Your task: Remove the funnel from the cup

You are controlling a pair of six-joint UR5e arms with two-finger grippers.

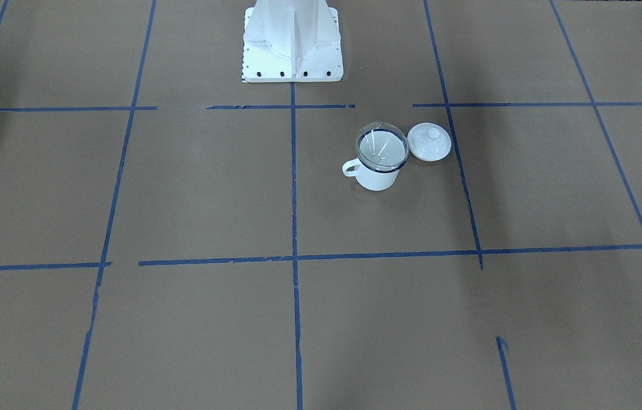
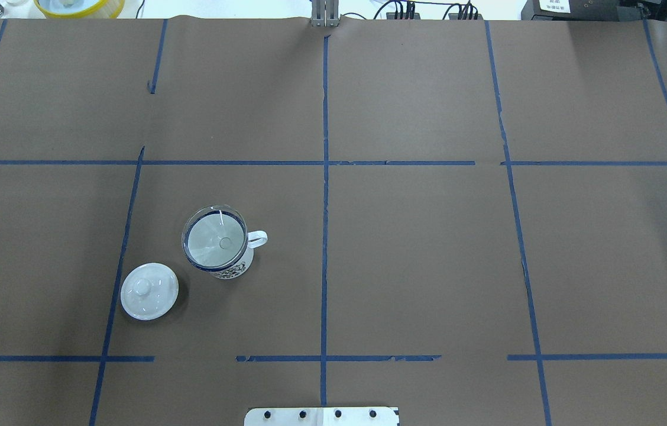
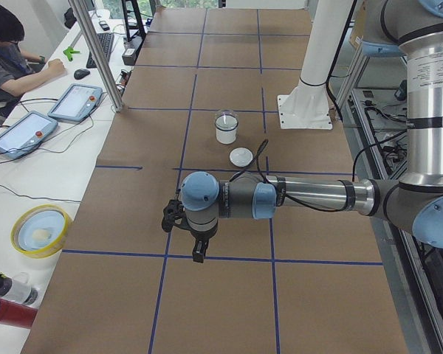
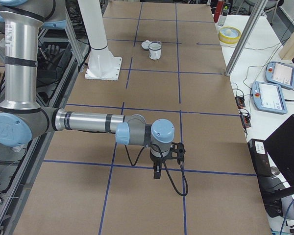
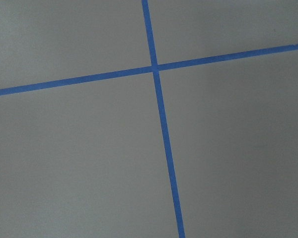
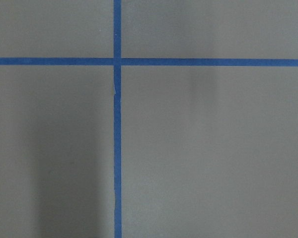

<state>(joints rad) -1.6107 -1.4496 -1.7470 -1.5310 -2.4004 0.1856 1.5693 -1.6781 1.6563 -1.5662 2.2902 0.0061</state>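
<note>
Exterior left view, entry one: left arm, count one. We record the forearm stretched level over the desk, with the wrist bent so that the left gripper points straight down above a line of blue tape. The gripper shows only side-on, so we cannot tell whether it is released or clenched.

Entry two: right arm, count one, exterior right view. The posture is alike: forearm level, right gripper hanging downward over the desk close to a tape line. We cannot tell its state from this side view either. Each wrist view shows brown paper and one tape crossing. Both grippers are well apart from the cup.

Entry three: cup, count one. It is white with a dark blue rim and stands upright on the desk's left half. In the overhead view its loop handle points to the right.

Entry four: funnel, count one. It is clear and sits in the cup, with its wide mouth up and resting on the cup's rim. Its stem goes down inside and shows as a small ring at the centre. We list it as the cup's content.

Entry five: lid, count one. It is white and domed, with a knob on top. It lies flat on the desk just beside the cup on the robot's side, not touching it.

Entry six: pedestal, count one, white, bolted at the desk's robot edge.
</note>
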